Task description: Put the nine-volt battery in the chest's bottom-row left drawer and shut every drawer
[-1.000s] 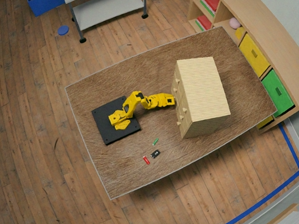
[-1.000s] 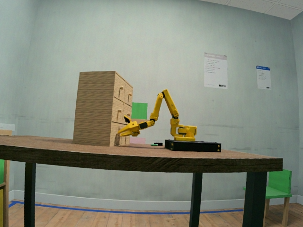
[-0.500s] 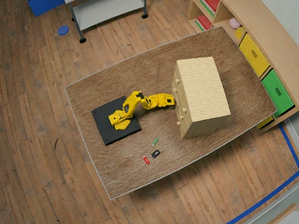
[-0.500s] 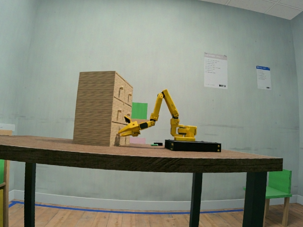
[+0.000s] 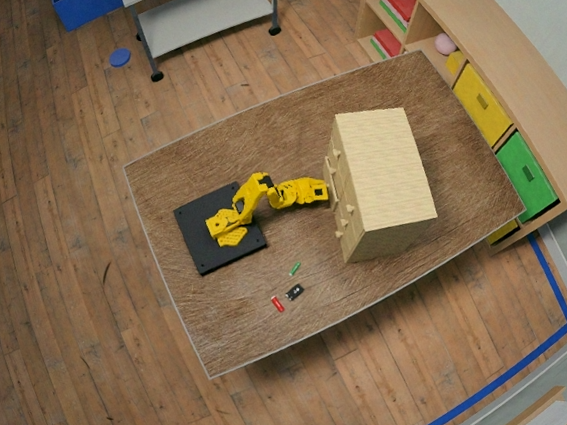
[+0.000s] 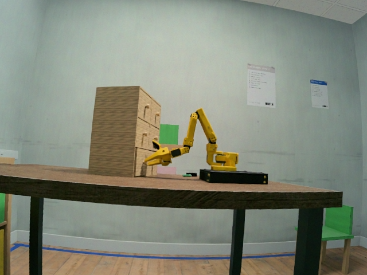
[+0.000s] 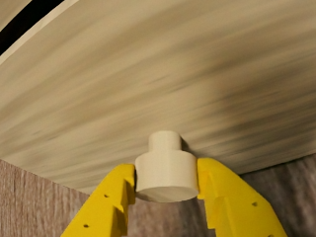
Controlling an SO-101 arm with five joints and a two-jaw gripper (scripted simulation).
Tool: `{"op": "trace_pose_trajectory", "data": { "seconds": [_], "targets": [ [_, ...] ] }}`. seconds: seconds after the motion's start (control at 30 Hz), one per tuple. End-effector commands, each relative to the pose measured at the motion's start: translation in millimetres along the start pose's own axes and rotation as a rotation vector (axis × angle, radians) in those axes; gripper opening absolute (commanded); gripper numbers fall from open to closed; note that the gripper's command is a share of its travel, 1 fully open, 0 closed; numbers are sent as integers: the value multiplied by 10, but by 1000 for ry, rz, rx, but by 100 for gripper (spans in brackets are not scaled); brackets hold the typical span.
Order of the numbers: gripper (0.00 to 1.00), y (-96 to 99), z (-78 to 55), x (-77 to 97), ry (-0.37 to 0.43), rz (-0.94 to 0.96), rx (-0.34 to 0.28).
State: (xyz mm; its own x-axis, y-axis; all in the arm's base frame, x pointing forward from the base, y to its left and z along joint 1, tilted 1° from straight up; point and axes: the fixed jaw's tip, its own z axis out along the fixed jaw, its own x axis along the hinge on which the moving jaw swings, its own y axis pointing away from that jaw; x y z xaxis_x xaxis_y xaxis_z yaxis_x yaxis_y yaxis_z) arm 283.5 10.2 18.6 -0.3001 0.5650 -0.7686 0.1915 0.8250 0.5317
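My claw (image 7: 166, 188) is clamped on the bottom-left drawer's knob (image 7: 166, 170), drawer slightly out. Battery (image 5: 294, 292) lies on the tabletop (image 5: 241, 330); loading and shutting remain.

Chest (image 5: 380, 178) blocks counter (image 5: 172, 292) at 3 o'clock; end effector (image 7: 166, 188) clamped on drawer knob (image 7: 166, 170). Batteries at 5 o'clock, open counter around.

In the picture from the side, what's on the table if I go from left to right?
Chest → pincer shut on a bottom drawer knob → yellow arm → black base plate.
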Motion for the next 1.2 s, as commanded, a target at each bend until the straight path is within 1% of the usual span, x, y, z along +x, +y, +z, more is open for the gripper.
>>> {"op": "trace_pose_trajectory", "data": {
  "seconds": [0.0, 0.33, 0.83, 1.17],
  "targets": [
    [0, 17, -18, 18, 1, -1, -10],
    [0, 17, -18, 18, 1, -1, -10],
    [0, 18, -97, 54, 5, -4, -16],
    [0, 18, -107, 58, 5, -4, -17]
  ]
}}
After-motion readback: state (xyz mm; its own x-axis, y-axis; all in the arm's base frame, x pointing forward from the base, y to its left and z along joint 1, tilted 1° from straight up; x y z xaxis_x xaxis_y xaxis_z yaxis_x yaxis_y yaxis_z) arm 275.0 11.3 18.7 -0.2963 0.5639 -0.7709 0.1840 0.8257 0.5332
